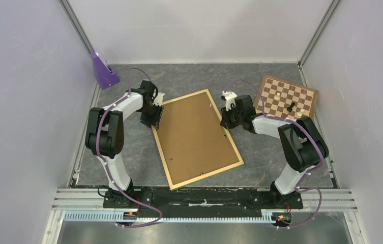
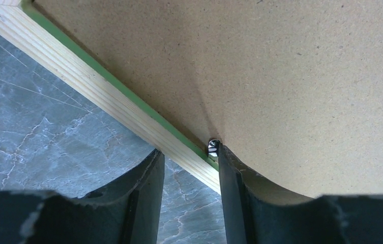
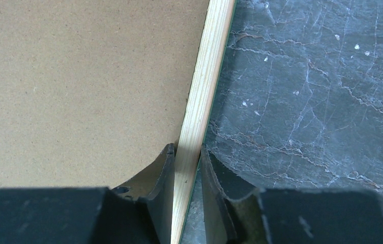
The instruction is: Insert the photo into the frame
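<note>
Frame (image 3: 210, 76) rail in right tool (image 3: 187, 150), left tool (image 2: 189, 150) astride opposite rail

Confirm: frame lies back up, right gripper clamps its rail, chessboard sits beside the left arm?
No. The chessboard sits beside the right arm; the top view shows it. The frame does lie back up, the right gripper clamped on its rail.

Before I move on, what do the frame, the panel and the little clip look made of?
The frame: pale wood, probably pine, bare, with straight grain lines; a green painted edge shows at the left wrist. The panel: brown hardboard or similar fibreboard, matte, finely speckled. The clip: likely metal, shiny and glinting, too small to be sure.
</note>
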Controlling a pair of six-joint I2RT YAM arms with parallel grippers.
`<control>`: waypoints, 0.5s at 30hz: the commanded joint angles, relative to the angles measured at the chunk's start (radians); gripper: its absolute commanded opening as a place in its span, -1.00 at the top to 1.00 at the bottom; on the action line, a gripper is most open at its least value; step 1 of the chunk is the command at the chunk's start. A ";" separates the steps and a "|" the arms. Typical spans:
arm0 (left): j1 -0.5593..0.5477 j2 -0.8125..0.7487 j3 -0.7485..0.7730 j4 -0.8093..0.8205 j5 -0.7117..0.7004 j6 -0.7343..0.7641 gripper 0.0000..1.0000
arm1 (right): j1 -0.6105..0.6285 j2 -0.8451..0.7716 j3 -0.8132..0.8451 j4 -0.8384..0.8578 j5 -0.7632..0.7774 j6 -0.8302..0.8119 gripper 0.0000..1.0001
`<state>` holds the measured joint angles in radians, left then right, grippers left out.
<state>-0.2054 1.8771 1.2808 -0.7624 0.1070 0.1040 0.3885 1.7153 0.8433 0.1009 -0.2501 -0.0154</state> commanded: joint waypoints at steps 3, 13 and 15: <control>-0.020 0.007 0.008 -0.041 0.016 0.087 0.03 | 0.006 0.040 0.005 -0.020 -0.003 -0.017 0.51; -0.020 0.001 0.000 -0.029 -0.010 0.101 0.08 | 0.005 0.037 0.004 -0.020 -0.006 -0.015 0.52; -0.020 0.002 0.000 -0.022 -0.009 0.099 0.15 | 0.006 0.037 0.004 -0.020 -0.005 -0.015 0.52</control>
<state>-0.2111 1.8771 1.2812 -0.7727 0.1047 0.1497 0.3885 1.7153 0.8433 0.1013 -0.2504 -0.0151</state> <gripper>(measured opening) 0.467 0.246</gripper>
